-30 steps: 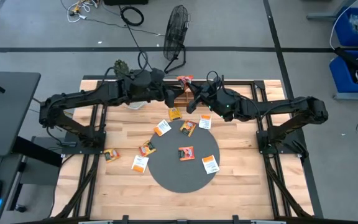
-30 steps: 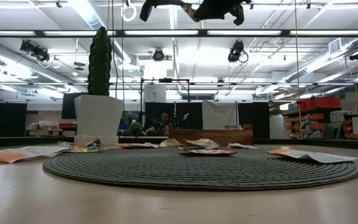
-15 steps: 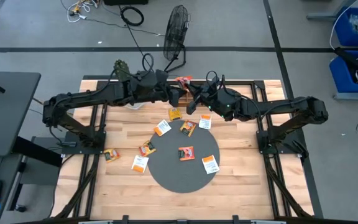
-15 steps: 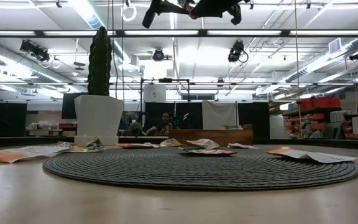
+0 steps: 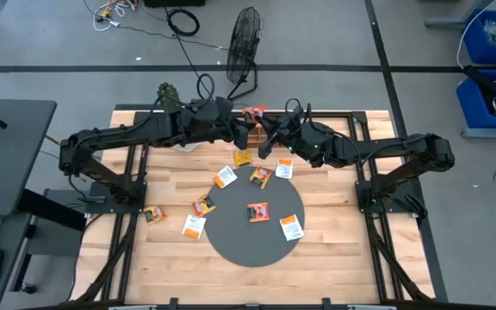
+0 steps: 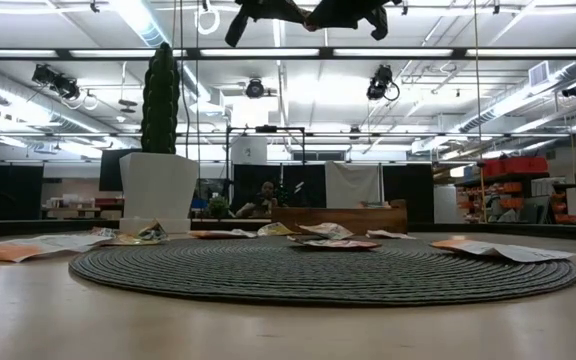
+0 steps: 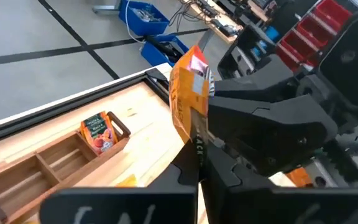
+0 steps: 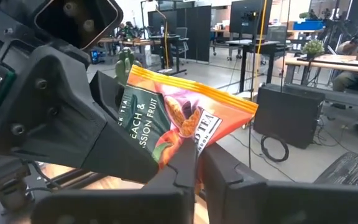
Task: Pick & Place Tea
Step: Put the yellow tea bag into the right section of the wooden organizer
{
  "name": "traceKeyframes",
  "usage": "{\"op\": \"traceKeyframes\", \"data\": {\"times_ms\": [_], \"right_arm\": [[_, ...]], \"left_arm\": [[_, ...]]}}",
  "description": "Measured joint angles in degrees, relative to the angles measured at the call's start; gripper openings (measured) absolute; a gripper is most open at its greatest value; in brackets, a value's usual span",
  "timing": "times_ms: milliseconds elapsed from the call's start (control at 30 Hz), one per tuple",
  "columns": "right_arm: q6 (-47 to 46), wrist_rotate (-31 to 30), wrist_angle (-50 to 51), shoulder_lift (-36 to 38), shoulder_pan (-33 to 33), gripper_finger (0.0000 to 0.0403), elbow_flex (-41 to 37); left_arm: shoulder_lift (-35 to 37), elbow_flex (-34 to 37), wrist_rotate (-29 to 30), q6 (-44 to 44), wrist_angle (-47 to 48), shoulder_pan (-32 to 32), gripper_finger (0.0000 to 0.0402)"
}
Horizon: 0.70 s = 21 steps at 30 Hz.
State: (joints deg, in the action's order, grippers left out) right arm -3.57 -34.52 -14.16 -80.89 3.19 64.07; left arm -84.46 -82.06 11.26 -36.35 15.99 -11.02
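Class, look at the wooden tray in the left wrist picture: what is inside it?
One orange tea sachet stands in the end compartment of the wooden tray. The next compartments look bare. The tray's near part is hidden behind the left pincer.

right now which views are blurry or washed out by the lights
Low view: bright ceiling strip lights glare, and the near wooden table is out of focus. Left wrist view: the orange paper tea sachet is soft. Right wrist view: the same sachet is sharp, its print legible.
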Motion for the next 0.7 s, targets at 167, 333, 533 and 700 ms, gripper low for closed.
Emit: {"op": "traceKeyframes", "data": {"times_ms": [167,333,533,700], "right_arm": [[1.3,5.3,4.8,2.6,-0.1,0.0069,0.0],[1.1,13.4,13.0,7.3,-0.1,0.0136,0.0],[-1.3,31.9,23.1,11.2,2.8,0.0188,1.7],[-0.8,44.1,38.3,4.3,6.7,0.0195,13.0]], "left_arm": [[1.3,0.0,-1.8,4.2,4.8,0.0,0.0002],[3.5,0.0,-7.9,10.6,12.8,-0.5,0.0002],[4.5,0.0,-18.7,16.7,23.7,-1.6,0.0001],[4.1,0.0,-23.1,20.9,32.2,-1.5,0.0001]]}}
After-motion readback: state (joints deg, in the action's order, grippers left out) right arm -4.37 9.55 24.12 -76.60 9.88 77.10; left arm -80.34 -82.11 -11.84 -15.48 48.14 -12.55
